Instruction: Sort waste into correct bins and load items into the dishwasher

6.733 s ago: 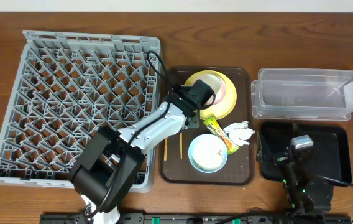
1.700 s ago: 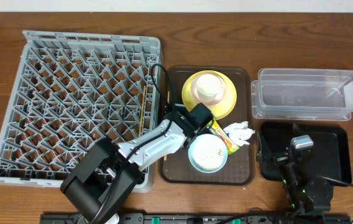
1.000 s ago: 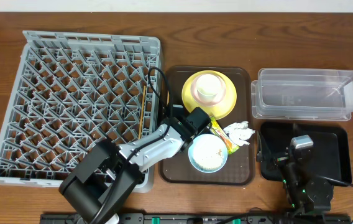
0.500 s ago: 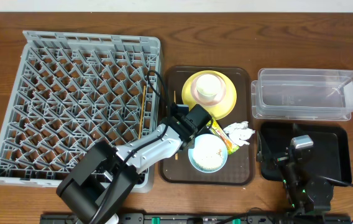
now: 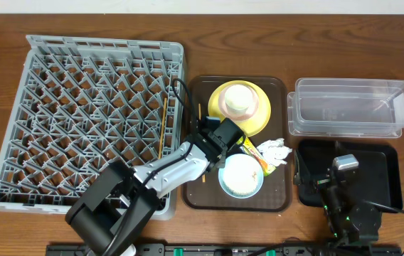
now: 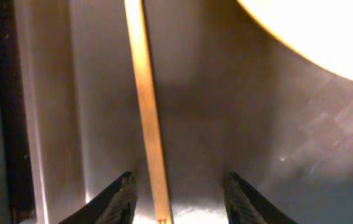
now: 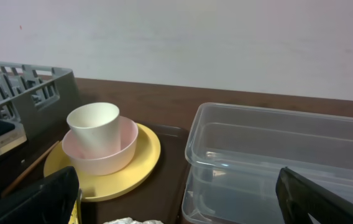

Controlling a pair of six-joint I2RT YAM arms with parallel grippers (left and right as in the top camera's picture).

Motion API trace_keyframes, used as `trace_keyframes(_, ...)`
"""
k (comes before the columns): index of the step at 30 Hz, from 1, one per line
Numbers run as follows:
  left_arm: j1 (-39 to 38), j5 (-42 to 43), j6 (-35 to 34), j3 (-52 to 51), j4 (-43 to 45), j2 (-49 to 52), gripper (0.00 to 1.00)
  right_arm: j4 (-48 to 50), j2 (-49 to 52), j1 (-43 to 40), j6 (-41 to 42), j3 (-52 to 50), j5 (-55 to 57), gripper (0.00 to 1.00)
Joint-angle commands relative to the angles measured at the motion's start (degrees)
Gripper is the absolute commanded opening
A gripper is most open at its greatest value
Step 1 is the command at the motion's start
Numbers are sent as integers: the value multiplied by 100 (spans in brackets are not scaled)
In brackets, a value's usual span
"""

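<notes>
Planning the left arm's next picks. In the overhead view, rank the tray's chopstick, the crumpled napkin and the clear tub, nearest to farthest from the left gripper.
From the left gripper:
1. chopstick, on the brown tray, right beneath the gripper.
2. crumpled napkin, at the tray's right side.
3. clear tub, beyond the tray, far right.

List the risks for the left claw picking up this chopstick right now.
The chopstick lies flat on the brown tray, off-centre inside the open left claw; closing may roll it away or grip it skewed. In the overhead view the white bowl sits right beside the claw, so a swing could bump it.
</notes>
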Motion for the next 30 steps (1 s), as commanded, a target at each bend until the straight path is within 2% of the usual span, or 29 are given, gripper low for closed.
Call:
trace_keyframes(1,-9,-98,114,-37,24,186,48,-24,-31,-2,39,-7,-7,99)
trace_keyframes(16,-9,-155,111,-343,352,197,47,-24,-28,-2,39,-7,-7,99)
trace_keyframes(19,-9,-155,111,-389,387,197,41,-22,-28,-2,39,-7,-9,99)
trace_keyframes(22,-9,-155,109,-389,389,197,40,-24,-31,-2,39,-7,-7,99)
trace_keyframes(26,-9,-151,68,-389,376,197,30,-24,-28,-2,39,-7,-7,99)
trace_keyframes(30,-9,-151,-157,-407,337,197,25,-24,-28,-2,39,-7,-9,99)
